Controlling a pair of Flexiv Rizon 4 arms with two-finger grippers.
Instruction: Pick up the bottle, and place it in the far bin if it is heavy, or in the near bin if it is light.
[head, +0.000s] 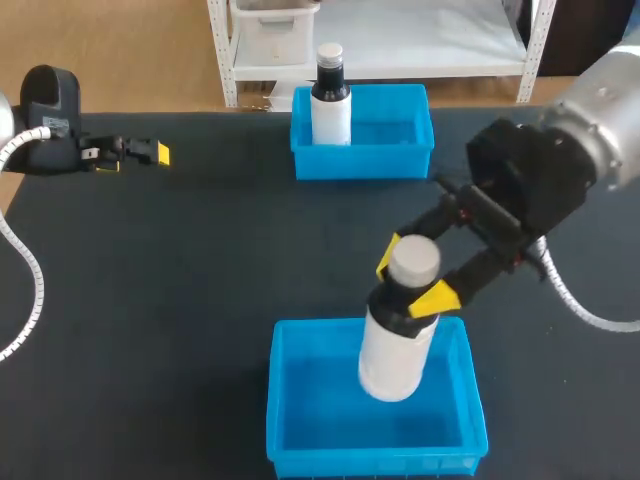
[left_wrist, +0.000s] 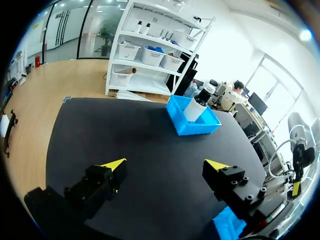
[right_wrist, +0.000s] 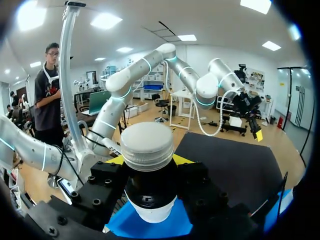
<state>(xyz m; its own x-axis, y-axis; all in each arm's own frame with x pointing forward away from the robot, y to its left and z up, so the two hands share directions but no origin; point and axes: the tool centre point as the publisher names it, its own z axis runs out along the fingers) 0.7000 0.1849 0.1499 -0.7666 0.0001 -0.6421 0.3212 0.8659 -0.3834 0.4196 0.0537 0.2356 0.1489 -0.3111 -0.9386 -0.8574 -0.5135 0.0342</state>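
Claw (right_wrist: 148, 161) clamped on bottle (right_wrist: 148, 146), above blue bin (right_wrist: 126, 223)

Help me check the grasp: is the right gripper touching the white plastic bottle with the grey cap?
Touching. Right wrist view: the right gripper clamps the bottle below its cap from both sides.

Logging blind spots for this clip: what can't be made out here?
- Head view: the held bottle hides its own base, so whether it touches the near bin floor cannot be told.
- Right wrist view: the bin is mostly hidden under the right claw and bottle.
- Left wrist view: the bin is mostly behind a finger of the left claw.
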